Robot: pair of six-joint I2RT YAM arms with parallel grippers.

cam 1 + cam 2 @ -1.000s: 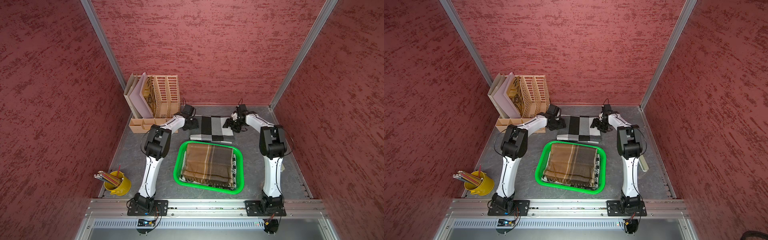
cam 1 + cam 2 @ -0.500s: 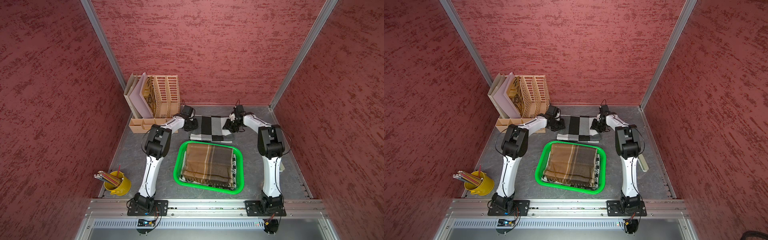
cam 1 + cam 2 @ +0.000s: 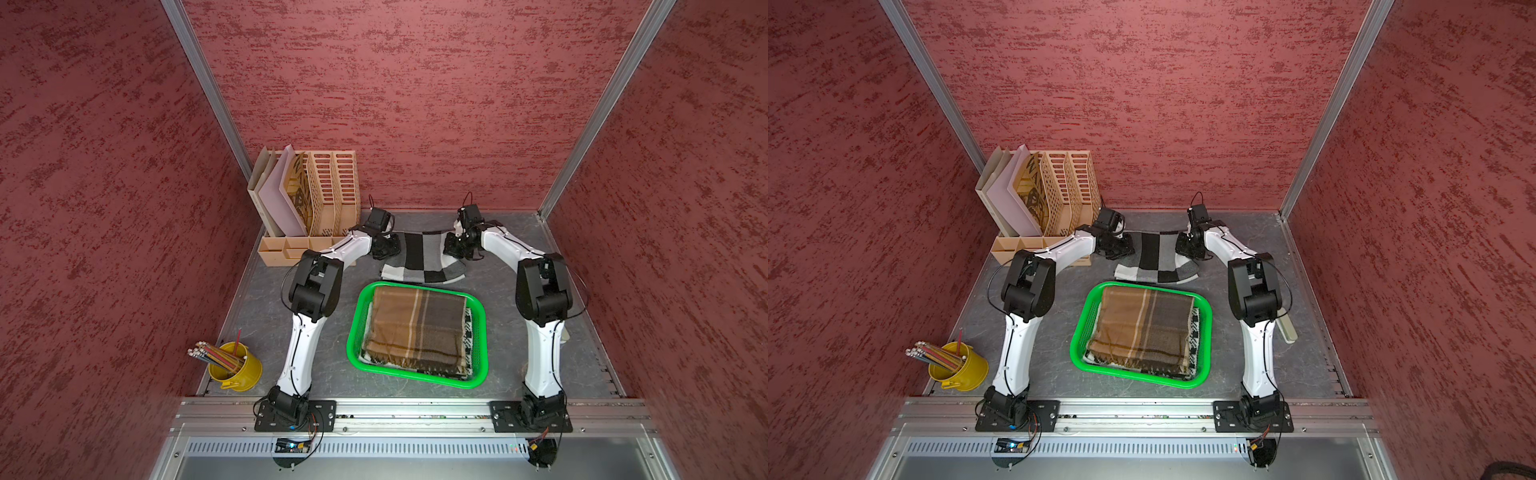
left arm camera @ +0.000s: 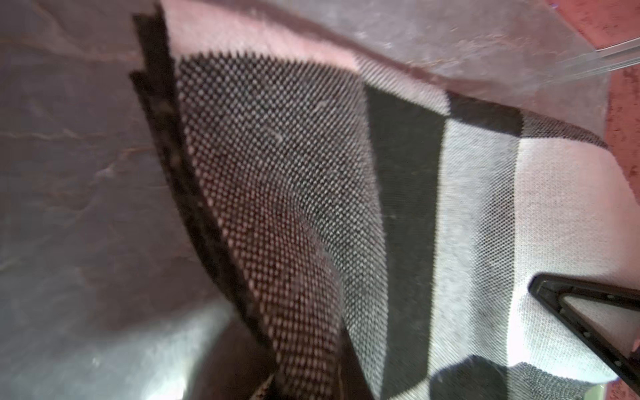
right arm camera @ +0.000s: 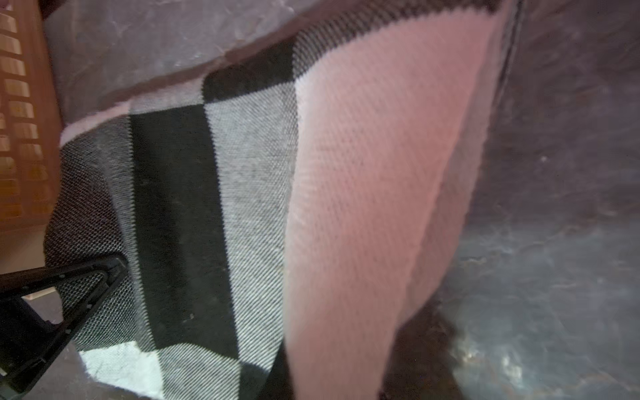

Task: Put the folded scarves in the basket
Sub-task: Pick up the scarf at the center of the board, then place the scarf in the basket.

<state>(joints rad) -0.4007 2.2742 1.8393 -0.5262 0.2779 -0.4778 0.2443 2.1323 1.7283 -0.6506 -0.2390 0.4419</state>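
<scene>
Left pincer and right pincer pinched shut on opposite ends of checked scarf lying just behind green basket; lift and placement remain.

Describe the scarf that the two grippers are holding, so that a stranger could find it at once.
Go to the far end of the grey table, just beyond the green basket. A folded scarf lies there between the left gripper and the right gripper, each shut on one end. Unlike the brown plaid scarf in the basket, it shows black, grey and white blocks.
</scene>
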